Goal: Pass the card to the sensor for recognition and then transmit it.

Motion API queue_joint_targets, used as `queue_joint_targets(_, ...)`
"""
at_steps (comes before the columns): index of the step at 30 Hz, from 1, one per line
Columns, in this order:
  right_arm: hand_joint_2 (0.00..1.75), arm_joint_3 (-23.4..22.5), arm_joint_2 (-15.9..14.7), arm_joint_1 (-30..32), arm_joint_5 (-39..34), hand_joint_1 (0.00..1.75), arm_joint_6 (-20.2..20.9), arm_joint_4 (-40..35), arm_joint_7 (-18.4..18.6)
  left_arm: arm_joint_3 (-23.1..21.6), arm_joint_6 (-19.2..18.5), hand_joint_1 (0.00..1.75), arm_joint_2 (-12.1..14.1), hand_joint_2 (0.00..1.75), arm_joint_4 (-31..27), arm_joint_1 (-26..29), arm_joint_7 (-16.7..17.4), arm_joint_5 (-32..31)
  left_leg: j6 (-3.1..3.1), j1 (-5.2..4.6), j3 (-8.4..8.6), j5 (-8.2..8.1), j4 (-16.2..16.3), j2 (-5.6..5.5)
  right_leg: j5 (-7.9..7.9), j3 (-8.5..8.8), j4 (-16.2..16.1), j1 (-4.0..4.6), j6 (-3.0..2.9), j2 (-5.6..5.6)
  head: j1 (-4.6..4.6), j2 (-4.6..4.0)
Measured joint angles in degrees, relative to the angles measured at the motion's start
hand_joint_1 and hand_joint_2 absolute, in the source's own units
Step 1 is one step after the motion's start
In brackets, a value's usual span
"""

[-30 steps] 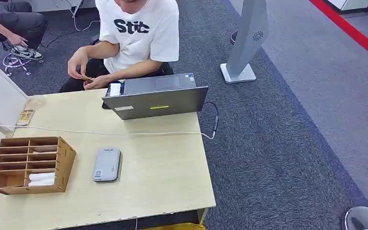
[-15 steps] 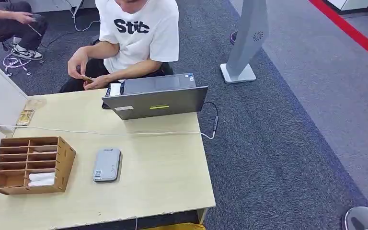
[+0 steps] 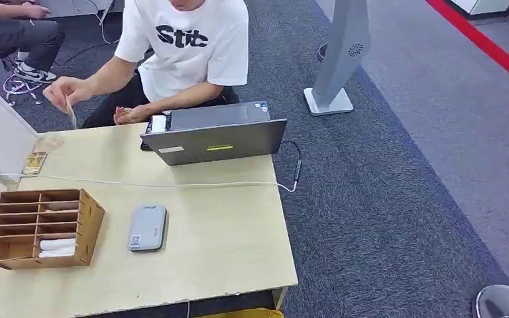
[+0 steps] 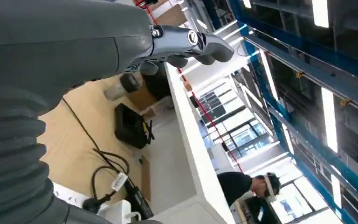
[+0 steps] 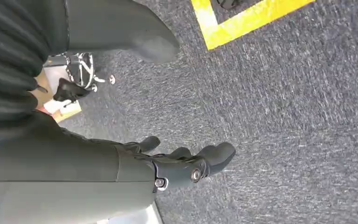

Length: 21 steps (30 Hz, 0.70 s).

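Evidently a person's hand [image 3: 63, 91] offers the card [image 3: 71, 114] above the worktop [image 3: 225, 232] for collection; left hand [image 4: 186, 44] and right hand [image 5: 186, 163] spread, empty.

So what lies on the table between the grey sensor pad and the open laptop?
In the head view, only a thin white cable crosses the tabletop between the grey sensor pad and the grey laptop.

Evenly and brightly lit from overhead in head view; soft shadows only. Glaring ceiling strips [image 4: 328, 119] toward two o'clock at left wrist. Blurred carpet [image 5: 298, 116] at right wrist.
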Motion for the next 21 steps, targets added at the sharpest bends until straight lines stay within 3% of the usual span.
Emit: queue_joint_targets(21,1.75,0.35,0.13,-0.12,4.13,0.0,2.25,0.11,1.96,-8.52,-1.55,0.0,5.38,1.75,14.84,-21.73,14.81,-27.77,-0.04,0.0,-0.07,0.1,0.03,-0.01,0.06,-0.06,0.02,0.0,0.05,0.01,0.0,0.0)
